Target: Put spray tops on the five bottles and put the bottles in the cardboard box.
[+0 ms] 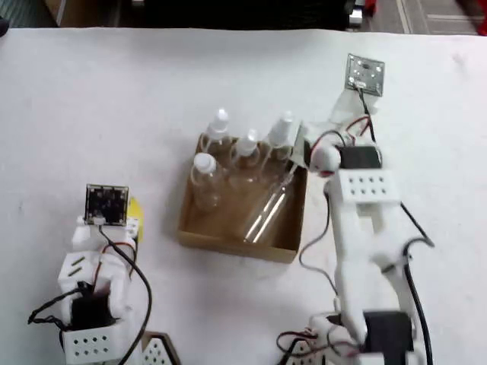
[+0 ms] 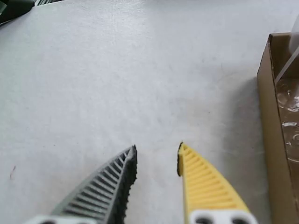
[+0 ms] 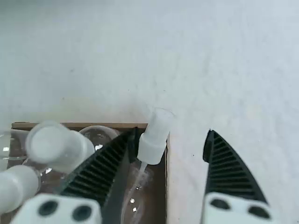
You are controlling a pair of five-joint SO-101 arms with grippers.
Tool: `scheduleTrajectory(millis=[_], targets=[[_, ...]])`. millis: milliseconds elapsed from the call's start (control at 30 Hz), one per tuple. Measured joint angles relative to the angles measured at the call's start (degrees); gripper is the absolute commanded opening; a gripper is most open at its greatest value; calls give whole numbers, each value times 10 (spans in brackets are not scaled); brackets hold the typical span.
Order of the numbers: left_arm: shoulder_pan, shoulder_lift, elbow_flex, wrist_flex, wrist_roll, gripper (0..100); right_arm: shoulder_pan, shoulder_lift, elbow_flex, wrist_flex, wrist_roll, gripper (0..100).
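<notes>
High view looks down on the cardboard box (image 1: 228, 242) with four bottles (image 1: 247, 148) standing upright toward its far side, each capped with a white spray head. A fifth bottle (image 1: 268, 207) lies tilted along the box's right wall, with its neck raised toward the far right corner. Seen from the right wrist, that bottle's spray top (image 3: 154, 135) pokes up just at this corner, and the right gripper (image 3: 171, 135) straddles it with its fingers spread wide. One black finger (image 3: 100, 168) is inside the box, just beside the top. The other is outside the box wall, over the table (image 1: 114, 99) and well apart from the top. Whether the inner finger touches the top, I cannot tell. The right arm (image 1: 365, 220) stretches along the box's right side. Off to the left of the box, the left gripper (image 2: 156, 154) hangs low over the white table, its black and yellow fingers parted and the tabletop showing between them.
</notes>
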Motion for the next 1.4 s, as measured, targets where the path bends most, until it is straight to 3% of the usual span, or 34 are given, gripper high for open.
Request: scheduleTrajectory(millis=[700,1400], targets=[[0,0,0,0,0,138,3,87,-8,-90,-37,197],[0,0,0,0,0,138,-15,130,-8,-98,-38,164]])
